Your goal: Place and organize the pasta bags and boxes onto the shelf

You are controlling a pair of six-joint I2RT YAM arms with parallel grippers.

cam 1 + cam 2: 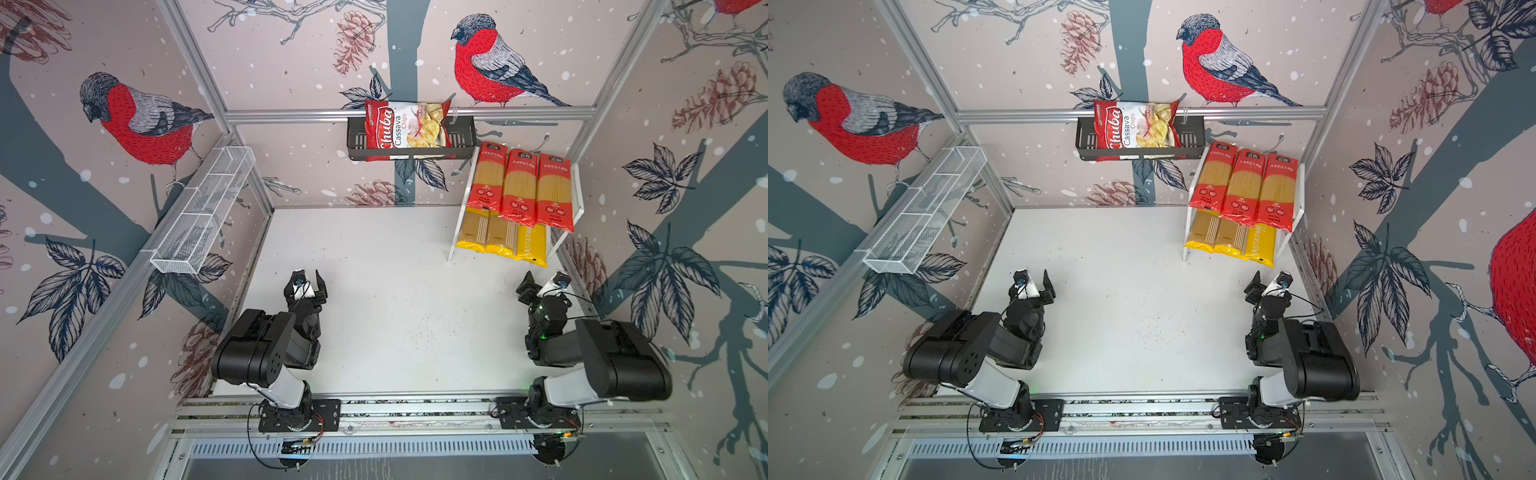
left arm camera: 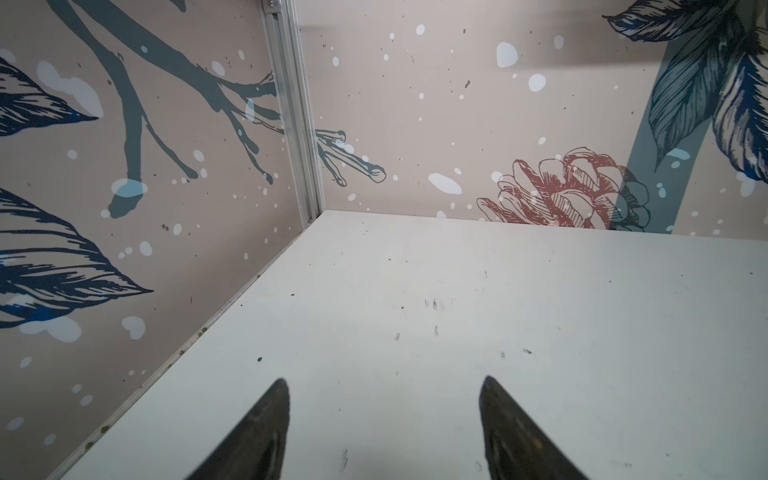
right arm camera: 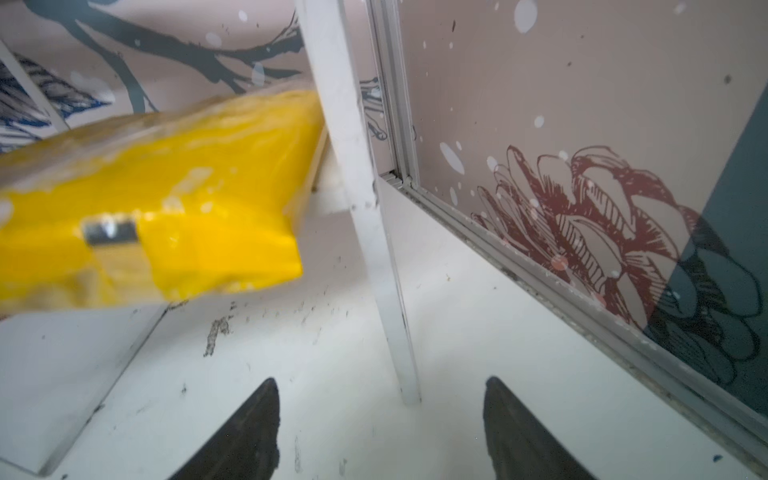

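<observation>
White tabletop (image 1: 374,291) beneath you, and your left gripper (image 2: 384,380) and right gripper (image 3: 380,380) both stand spread, holding nothing. Just ahead of the right one, the shelf (image 1: 578,195) carries three red packets (image 1: 519,187) side by side on top and three yellow packets (image 1: 498,243) below, one colour per tier to keep them tidy, I'd judge

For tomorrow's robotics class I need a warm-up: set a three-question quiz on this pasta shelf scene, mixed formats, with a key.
1. True or false: the red packets lie on top of the shelf.
2. How many yellow packets lie on its lower board?
3. The left gripper is: A) open, empty; B) shut on a packet; C) out of view.
Key: 1 true; 2 three; 3 A.
</observation>
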